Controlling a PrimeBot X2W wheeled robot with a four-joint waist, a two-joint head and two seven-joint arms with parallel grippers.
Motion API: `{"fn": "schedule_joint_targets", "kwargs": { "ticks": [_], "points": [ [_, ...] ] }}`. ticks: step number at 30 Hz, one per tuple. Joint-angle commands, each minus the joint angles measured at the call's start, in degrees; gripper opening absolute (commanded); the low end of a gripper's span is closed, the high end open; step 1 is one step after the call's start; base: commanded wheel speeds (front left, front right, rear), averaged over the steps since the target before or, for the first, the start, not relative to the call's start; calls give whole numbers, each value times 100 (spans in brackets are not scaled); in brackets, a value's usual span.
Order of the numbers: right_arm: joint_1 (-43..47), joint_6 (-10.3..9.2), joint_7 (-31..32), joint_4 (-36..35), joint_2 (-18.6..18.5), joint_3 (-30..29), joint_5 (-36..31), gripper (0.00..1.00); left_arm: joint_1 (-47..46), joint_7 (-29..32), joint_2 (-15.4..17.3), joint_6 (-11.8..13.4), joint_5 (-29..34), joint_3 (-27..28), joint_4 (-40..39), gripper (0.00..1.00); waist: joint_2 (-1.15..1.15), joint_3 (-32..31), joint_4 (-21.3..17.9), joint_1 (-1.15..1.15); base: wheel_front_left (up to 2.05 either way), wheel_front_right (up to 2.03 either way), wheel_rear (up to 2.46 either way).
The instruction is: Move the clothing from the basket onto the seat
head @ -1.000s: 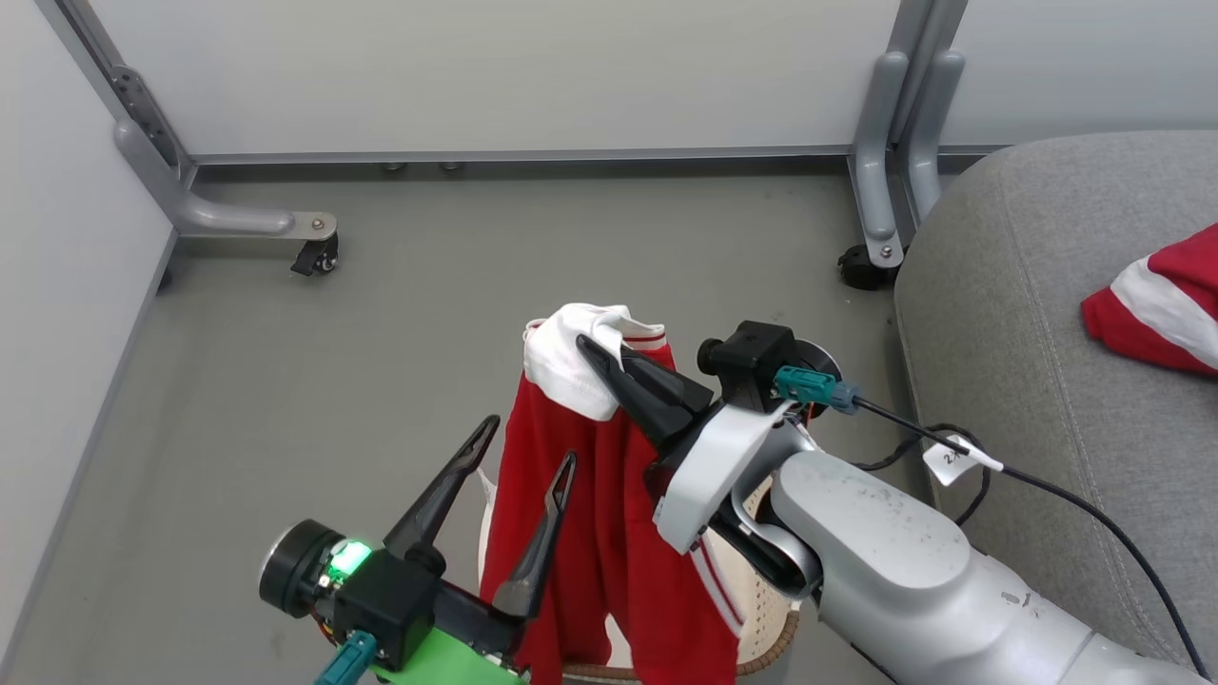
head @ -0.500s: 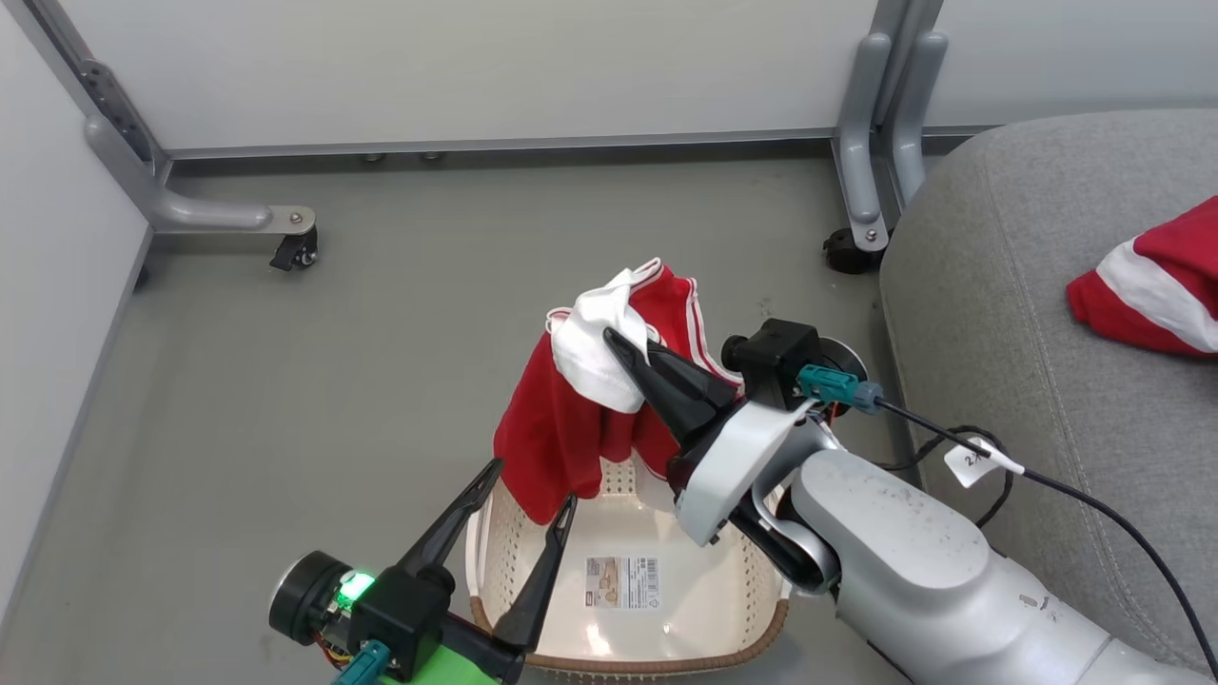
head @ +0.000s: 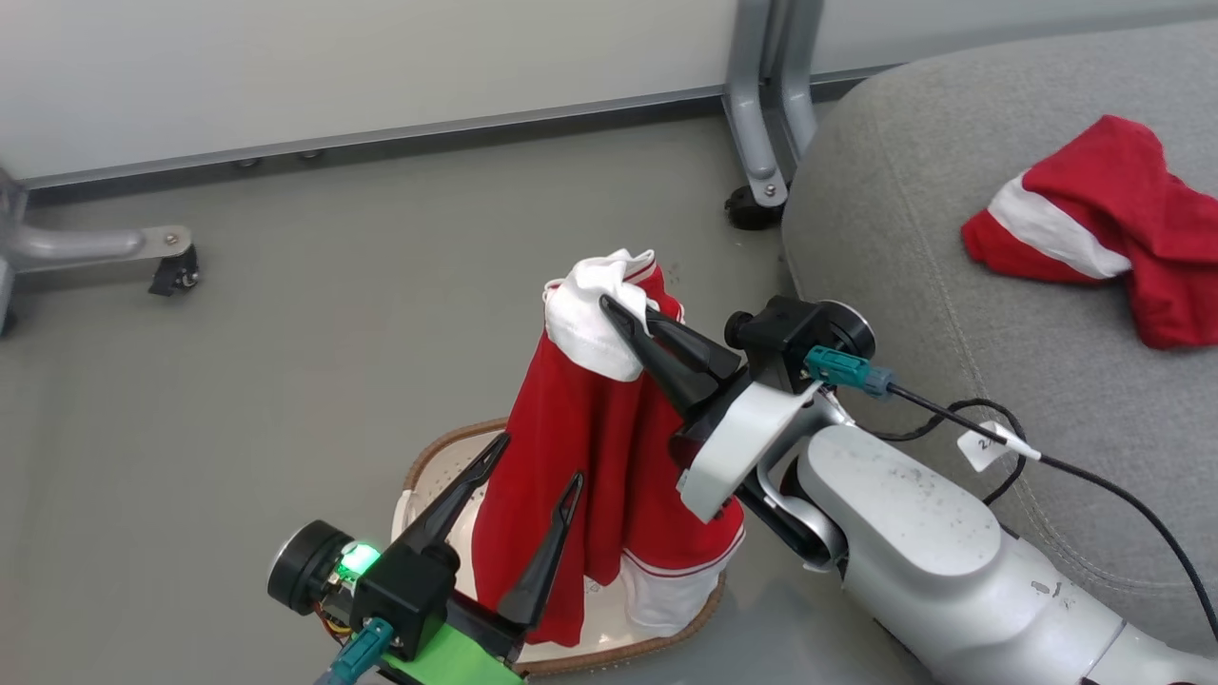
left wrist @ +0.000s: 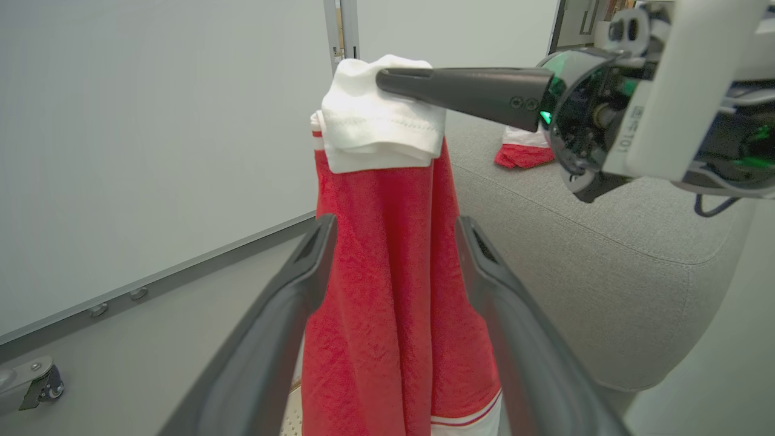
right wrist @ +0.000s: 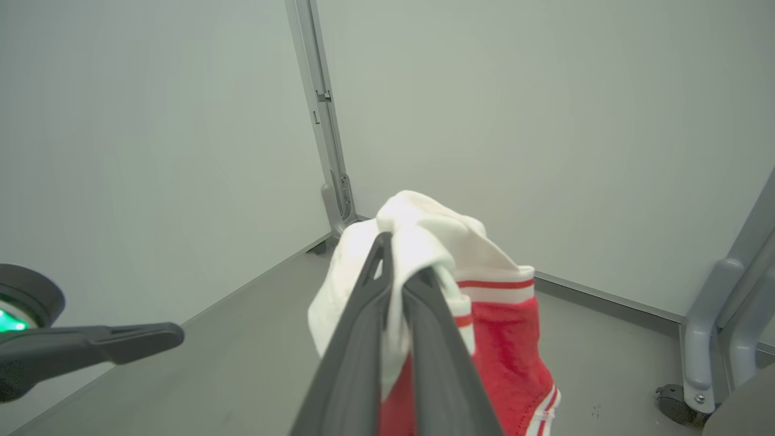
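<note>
Half done, I judge. First garment lies on the seat, well right of the right gripper.

Second garment hangs from that gripper, which is clamped on its white band. The hem is down at the basket below.

Left gripper is spread wide and empty, near the hanging cloth.

The right gripper has two long, tapered black fingers set on a curved white bracket. Behind it runs a pale grey forearm flecked with dark specks. A teal plug feeds a thin black cable that carries a white tag. The left gripper has matching fingers, a black block with a green light, and a bright green shell.
</note>
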Motion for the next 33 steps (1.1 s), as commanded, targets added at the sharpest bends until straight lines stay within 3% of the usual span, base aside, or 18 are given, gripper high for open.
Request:
{"fn": "schedule_joint_targets", "kwargs": {
  "ticks": [1,18,26,33],
  "points": [
    [-80,0,-18,-73,-34,-55,-65,0,-116,27,68,12,26,3,-32,100,0,220,-551,0,0,0,0],
    [191,0,-18,-657,-374,-1095,-616,0,-522,483,463,40,93,-64,-436,100,0,935,-2133,0,0,0,0],
    [75,0,-17,-799,-514,-1754,-682,0,-735,657,569,8,133,-157,-631,100,0,1229,-2367,0,0,0,0],
    [-509,0,-18,-855,-914,-2630,-652,0,-1077,724,623,-22,173,-298,-819,100,0,1554,-2176,0,0,0,0]
  ]
}}
